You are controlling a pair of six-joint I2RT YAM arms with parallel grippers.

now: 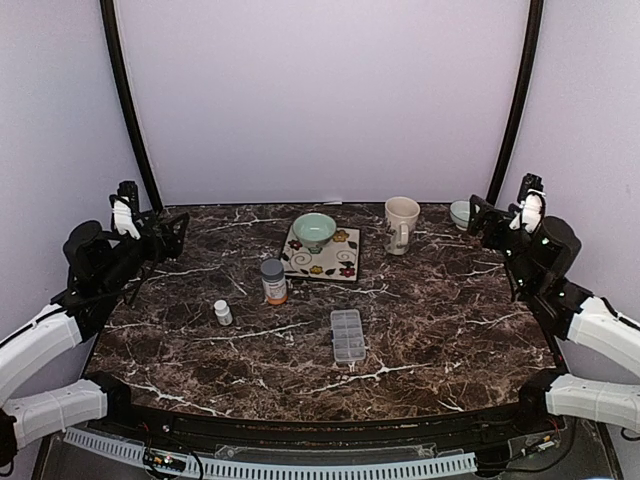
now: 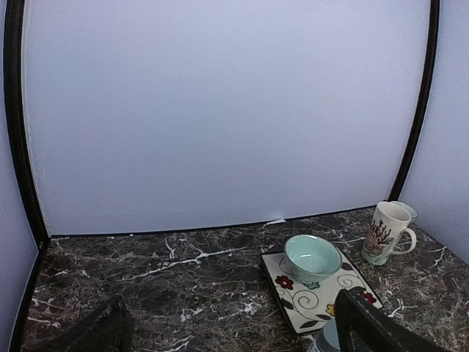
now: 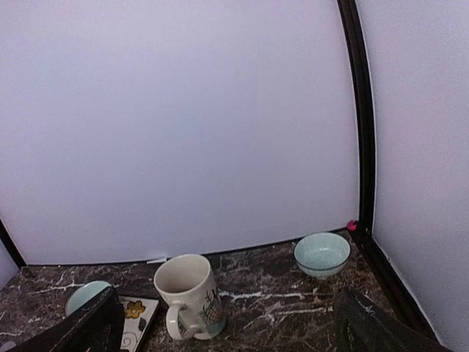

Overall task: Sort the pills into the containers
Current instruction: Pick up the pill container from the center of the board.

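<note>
Ok so, marble table seen from above, and I'll place everything off the floral tile at the back middle since it's the easiest thing to spot. A pale green bowl sits right on that tile, toward its back-left part. The clear pill box with its two rows of little square compartments lies flat, nearer the arms than the tile and slightly to its right, well apart from it, long side running front to back. I honestly can't tell if its lid is up or down, and the pills are too tiny to pick out from any camera, so I can't say where they are. The orange bottle with the grey cap stands upright just off the tile's near-left corner. The tiny white bottle stands further left of the tile and nearer the arms. A cream mug with a plant print stands just right of the tile, not touching it, handle facing the near edge. Further right again, near the back right corner, is a second small green bowl. The left gripper hangs above the table's left edge, far left of the tile, jaws spread wide with nothing between them. The right gripper mirrors it at the far right, beside that small bowl, also spread wide and holding nothing.
</note>
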